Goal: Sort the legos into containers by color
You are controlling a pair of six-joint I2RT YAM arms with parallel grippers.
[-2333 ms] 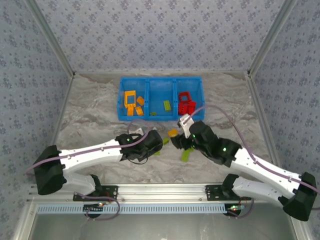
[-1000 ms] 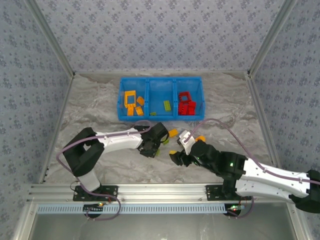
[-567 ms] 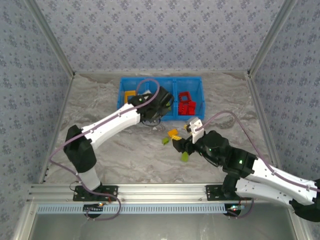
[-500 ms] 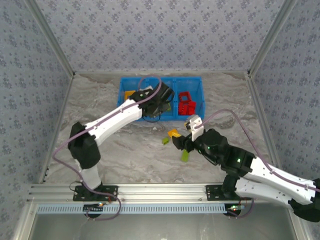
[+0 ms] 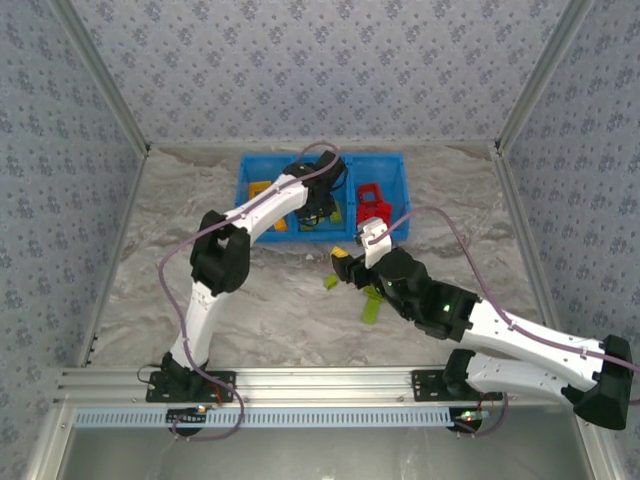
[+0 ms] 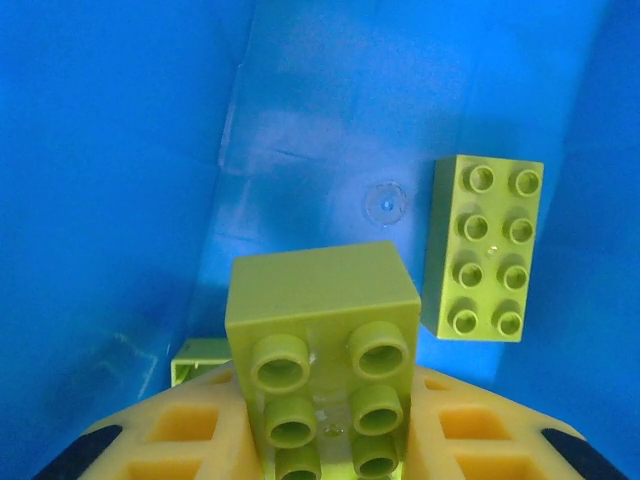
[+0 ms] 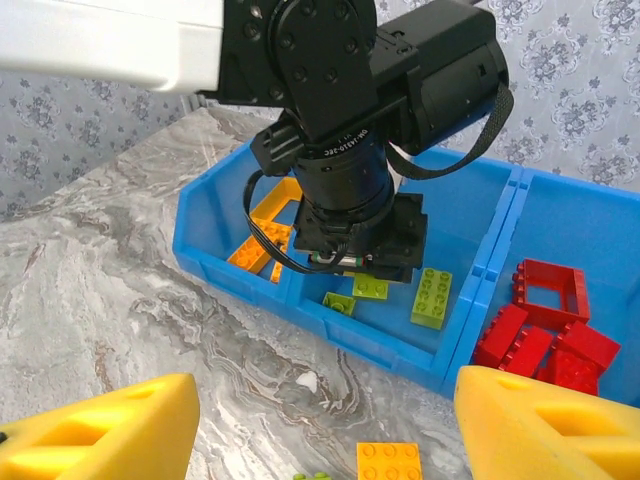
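Note:
My left gripper is shut on a lime green lego and hangs in the middle compartment of the blue container. A longer green lego and a small green one lie on that compartment's floor. Orange legos fill the left compartment and red legos the right one. My right gripper is open high over the table in front of the container, with an orange lego lying below it. Two green legos lie on the table beside it.
The left arm stretches diagonally from the near left to the container. The right arm lies across the near right. The marble tabletop is bounded by patterned walls at the back and sides.
The left arm swung from the table up into the container's middle compartment, carrying the green lego. The right gripper shifted a little toward the container, over the orange lego, and opened slightly wider.

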